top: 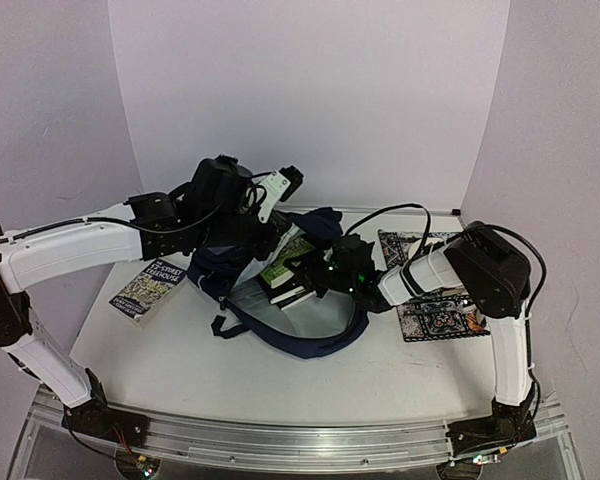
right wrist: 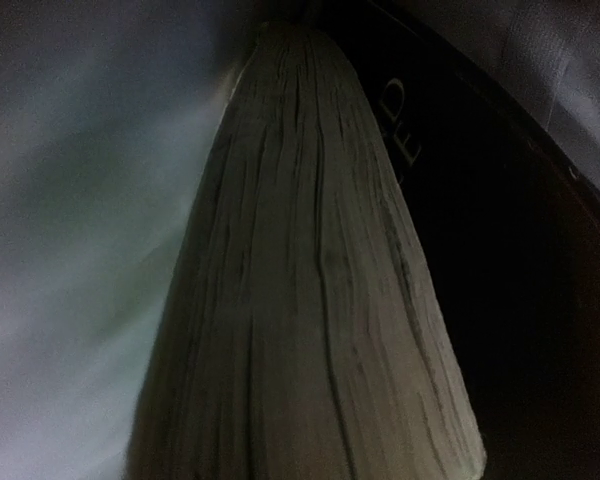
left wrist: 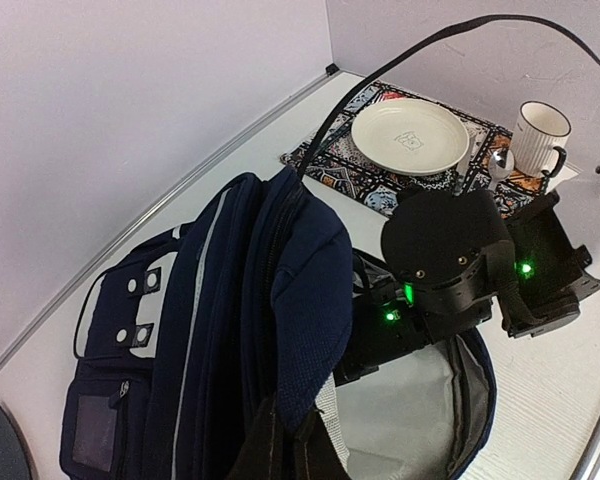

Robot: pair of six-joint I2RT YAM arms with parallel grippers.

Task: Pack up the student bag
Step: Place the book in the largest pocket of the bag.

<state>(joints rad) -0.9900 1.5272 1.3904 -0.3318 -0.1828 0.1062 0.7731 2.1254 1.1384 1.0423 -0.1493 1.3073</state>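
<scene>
My left hand is pinched tight on the backpack rim, mid-frame on the desk. No clue how wide my right hand is, it's buried inside by the books.

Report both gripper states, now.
Left gripper: closed on the rim of the large dark navy fabric backpack.
Right gripper: cannot be told; its fingers are hidden inside the backpack, beside a thick book.
</scene>
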